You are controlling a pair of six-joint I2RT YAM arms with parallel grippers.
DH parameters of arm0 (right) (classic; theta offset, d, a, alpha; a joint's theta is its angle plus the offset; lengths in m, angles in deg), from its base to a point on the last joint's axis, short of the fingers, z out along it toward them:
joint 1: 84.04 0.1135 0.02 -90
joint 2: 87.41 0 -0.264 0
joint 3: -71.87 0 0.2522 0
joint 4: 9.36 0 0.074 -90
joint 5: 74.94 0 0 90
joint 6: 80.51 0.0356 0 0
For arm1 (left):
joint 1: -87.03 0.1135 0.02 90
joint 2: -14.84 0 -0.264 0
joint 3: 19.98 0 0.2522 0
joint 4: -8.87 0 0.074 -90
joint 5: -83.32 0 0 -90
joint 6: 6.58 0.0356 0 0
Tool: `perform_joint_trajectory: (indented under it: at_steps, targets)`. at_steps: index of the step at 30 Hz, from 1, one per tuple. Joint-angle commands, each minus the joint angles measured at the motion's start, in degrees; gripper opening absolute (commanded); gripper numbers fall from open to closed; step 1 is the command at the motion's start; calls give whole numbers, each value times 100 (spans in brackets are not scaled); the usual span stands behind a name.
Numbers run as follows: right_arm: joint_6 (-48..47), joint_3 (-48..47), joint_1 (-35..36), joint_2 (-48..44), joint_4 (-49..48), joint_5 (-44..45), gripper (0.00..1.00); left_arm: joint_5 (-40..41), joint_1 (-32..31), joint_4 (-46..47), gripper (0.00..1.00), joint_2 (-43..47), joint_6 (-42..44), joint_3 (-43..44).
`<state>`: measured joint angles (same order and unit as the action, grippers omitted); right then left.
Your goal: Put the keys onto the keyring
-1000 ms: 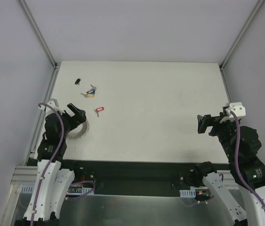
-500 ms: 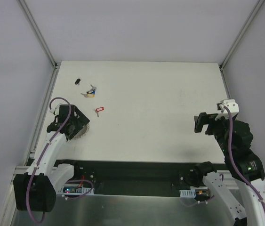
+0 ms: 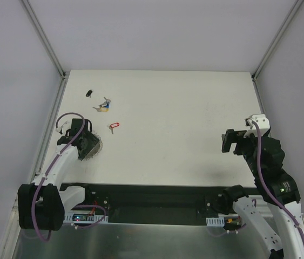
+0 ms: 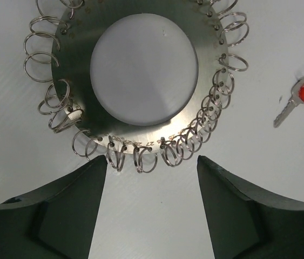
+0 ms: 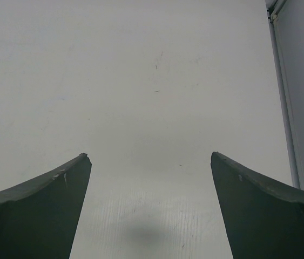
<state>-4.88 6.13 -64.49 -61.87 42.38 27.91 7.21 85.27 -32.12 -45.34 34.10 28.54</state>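
Left gripper (image 4: 152, 159) part-open, empty, just short of keyring (image 4: 146, 133); right gripper (image 5: 149, 156) wide, empty.

light: bright, even | shadows: soft | glare: keyring (image 4: 141, 132) face | focus: sharp

The keyring (image 4: 141, 132) lies on the table (image 3: 195, 118), keys (image 3: 113, 127) behind it, perhaps three.

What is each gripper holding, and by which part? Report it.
Nothing is held. The left gripper is open at the keyring's coiled edge, not gripping it; the right gripper is open with nothing between its fingers.
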Motion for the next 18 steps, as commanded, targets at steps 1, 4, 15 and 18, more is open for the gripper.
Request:
perform_joint_trajectory:
  at_steps: [1,4,15,18]
  targets:
    - [-57,31,75,74,-220,149,96,255,35,-301,66,-318,-289,197]
    - [-75,39,101,74,-220,157,96,246,44,-319,59,-590,-289,276]
    - [-101,13,137,48,-177,105,96,-87,35,-459,29,-1382,-218,444]
    - [-110,13,145,-5,-168,105,96,-219,44,-547,24,-1479,-139,479]
